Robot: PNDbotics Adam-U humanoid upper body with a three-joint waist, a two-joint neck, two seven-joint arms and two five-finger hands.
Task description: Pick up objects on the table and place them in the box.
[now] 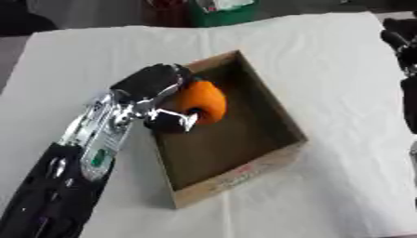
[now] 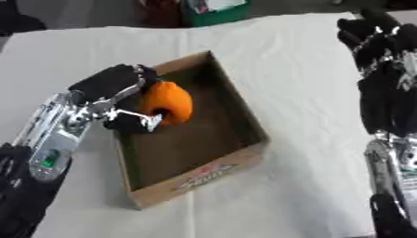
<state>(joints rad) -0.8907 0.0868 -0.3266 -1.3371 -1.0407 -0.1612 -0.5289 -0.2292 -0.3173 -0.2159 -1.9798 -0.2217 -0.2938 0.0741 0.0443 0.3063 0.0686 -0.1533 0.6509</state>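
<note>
**Nearly there: an orange object is held over the box**

Here a table covered in white cloth is seen from above. An open cardboard box is set askew in the middle of it, its brown floor bare as far as can be seen.

The left hand is reached in from the lower left, across the box's near-left wall. Its fingers and thumb are curled round an orange object, round and smooth, which is gripped from the left and from beneath. The object is held inside the box's outline, near the left wall and toward the far corner. Whether it is touching the floor of the box or is just above it cannot be told.

The right hand is shown at the right edge, well apart from the box, in the right eye view. Its dark fingers are pointed up and look straight and relaxed; nothing is held in them.

As for progress, the carrying step is judged almost done: the object has been brought over the box and only its release is left. No other loose objects are seen on the cloth, so this may be the last one, though the table's edges are not fully shown. Some coloured items are glimpsed beyond the far edge, too unclear to be named.
</note>
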